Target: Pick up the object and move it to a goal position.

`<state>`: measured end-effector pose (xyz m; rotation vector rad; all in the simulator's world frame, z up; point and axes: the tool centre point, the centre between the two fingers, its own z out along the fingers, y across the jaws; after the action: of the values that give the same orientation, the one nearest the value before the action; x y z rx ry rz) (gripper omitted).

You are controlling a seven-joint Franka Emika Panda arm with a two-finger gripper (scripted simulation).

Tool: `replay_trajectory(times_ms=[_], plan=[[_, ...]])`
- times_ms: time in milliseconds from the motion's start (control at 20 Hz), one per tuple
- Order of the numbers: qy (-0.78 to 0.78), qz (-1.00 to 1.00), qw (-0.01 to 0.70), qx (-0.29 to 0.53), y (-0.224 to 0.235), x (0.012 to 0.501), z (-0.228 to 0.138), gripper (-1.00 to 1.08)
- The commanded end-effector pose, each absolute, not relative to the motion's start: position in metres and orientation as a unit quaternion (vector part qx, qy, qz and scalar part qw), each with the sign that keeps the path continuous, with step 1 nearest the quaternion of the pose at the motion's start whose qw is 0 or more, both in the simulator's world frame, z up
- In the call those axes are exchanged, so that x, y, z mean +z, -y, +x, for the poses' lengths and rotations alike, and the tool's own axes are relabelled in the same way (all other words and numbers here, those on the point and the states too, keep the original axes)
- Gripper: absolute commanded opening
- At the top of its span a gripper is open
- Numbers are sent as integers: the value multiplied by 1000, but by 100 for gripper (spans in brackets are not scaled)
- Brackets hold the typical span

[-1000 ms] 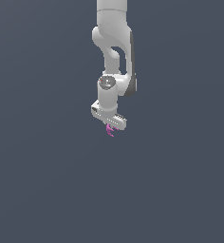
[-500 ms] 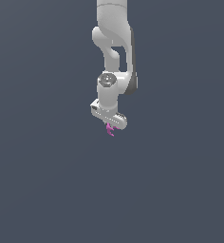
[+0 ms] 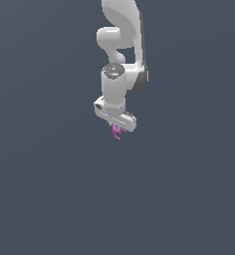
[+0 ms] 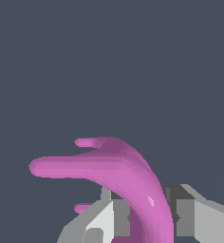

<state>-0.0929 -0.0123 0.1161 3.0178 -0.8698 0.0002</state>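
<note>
Arm (image 3: 120,45): glossy white rounded housings with dark grey bands at the joint seams. Wrist joint capped by a circular grey disc. Pincer (image 3: 118,130): white rectangular block body; in the wrist view its fingers (image 4: 185,213) appear grey and angular with lighter faces.

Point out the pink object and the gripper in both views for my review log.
pink object (image 3: 117,132), exterior view: on the prongs hanging below the gripper.
pink object (image 4: 118,168), wrist view: on its curved main prong.
gripper (image 3: 117,128), exterior view: between the fingertips.
gripper (image 4: 144,216), wrist view: between the two fingers.
</note>
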Motion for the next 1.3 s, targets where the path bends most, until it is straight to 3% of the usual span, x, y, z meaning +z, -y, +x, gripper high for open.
replay_trajectory(times_ms=[0, 1250], plan=[[277, 961, 1, 0, 10, 138, -86, -100], [277, 961, 1, 0, -11, 362, -5, -100]])
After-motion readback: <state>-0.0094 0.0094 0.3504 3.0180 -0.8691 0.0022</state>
